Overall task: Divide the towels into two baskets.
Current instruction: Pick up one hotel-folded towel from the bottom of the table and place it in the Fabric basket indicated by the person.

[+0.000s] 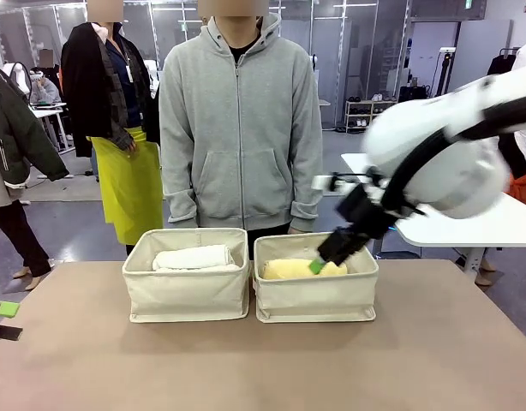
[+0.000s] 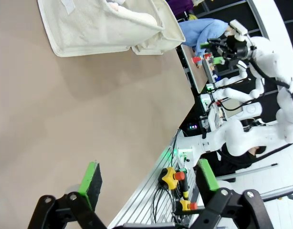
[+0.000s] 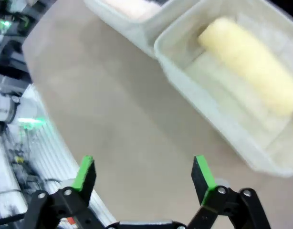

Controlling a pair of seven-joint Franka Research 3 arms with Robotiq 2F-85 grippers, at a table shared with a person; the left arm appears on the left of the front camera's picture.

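You are looking across a tan surface (image 1: 263,360) in a lab room, with a person in a grey hoodie (image 1: 241,120) standing at the far side just behind two cream baskets that are sitting side by side and touching. The left basket (image 1: 187,291) is holding a white towel (image 1: 193,257) lying along its length. The right basket (image 1: 314,295) is holding a yellow towel (image 1: 299,270), also lying lengthwise.

Your right arm is reaching in from the right, blurred by motion, and its right pincer (image 1: 318,265) is well above the tan surface, in front of the right basket. In the right wrist view the pincer (image 3: 142,174) is standing wide open with nothing between its green pads (image 3: 202,171), and the yellow towel (image 3: 251,64) is lying in its basket (image 3: 208,105) well beyond the fingertips.

In the left wrist view your left pincer (image 2: 149,179) is also spread wide and holding nothing, hanging over the bare surface (image 2: 75,119) near its edge, with a basket (image 2: 103,28) lying well away at the top of the picture and pale cloth showing inside it.
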